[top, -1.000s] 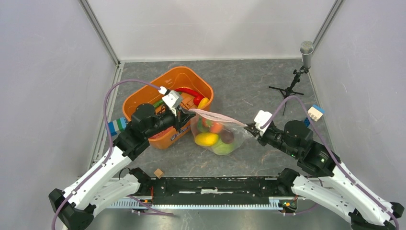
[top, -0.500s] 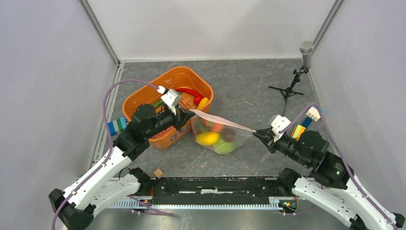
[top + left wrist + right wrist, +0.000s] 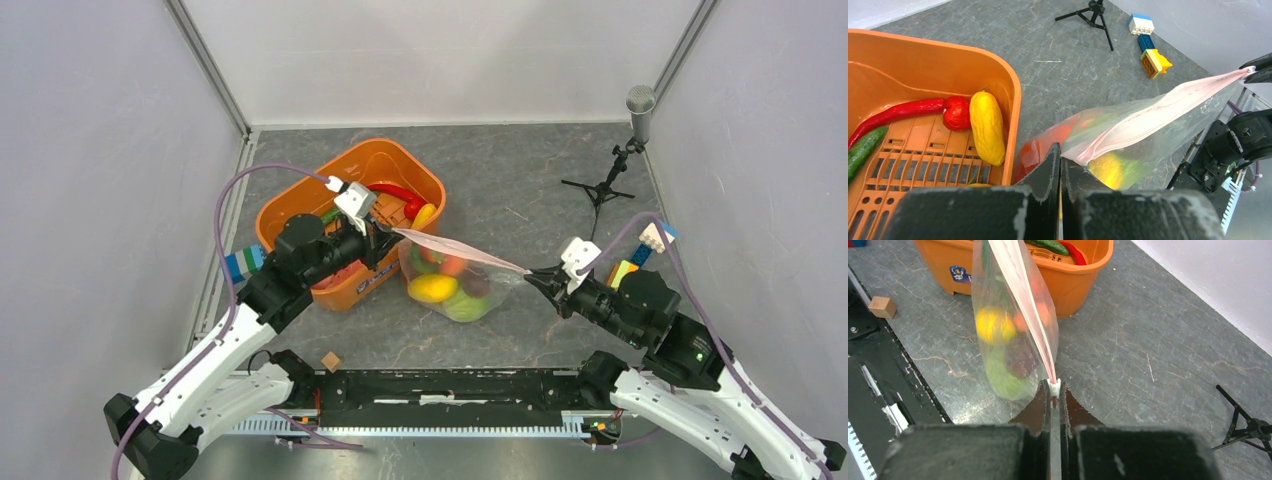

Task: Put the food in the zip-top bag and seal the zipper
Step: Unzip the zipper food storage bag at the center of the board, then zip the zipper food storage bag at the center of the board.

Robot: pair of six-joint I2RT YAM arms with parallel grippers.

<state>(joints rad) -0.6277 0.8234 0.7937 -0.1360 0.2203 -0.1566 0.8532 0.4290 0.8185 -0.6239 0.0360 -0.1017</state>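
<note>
The zip-top bag (image 3: 470, 292) hangs stretched between both grippers, just above the floor. Inside it show a yellow piece of food (image 3: 431, 290), a green one (image 3: 465, 307) and red-orange ones. Its pink zipper (image 3: 460, 250) runs taut from left to right. My left gripper (image 3: 390, 232) is shut on the bag's left corner (image 3: 1073, 152), beside the tub. My right gripper (image 3: 541, 275) is shut on the zipper's white slider (image 3: 1054, 385) at the strip's right end. More food lies in the tub: a red chilli (image 3: 898, 112), a yellow piece (image 3: 986, 127) and a green pod (image 3: 863, 150).
The orange tub (image 3: 300, 205) stands just left of the bag. A microphone tripod (image 3: 600, 185) stands at the back right, with building blocks (image 3: 640, 250) near the right arm. A blue-green block (image 3: 243, 263) and a wooden cube (image 3: 331, 361) lie on the left.
My right gripper has slid to the right along the zipper, pulling the strip longer and tauter, and is still moving. The left gripper has kept its hold in place.
</note>
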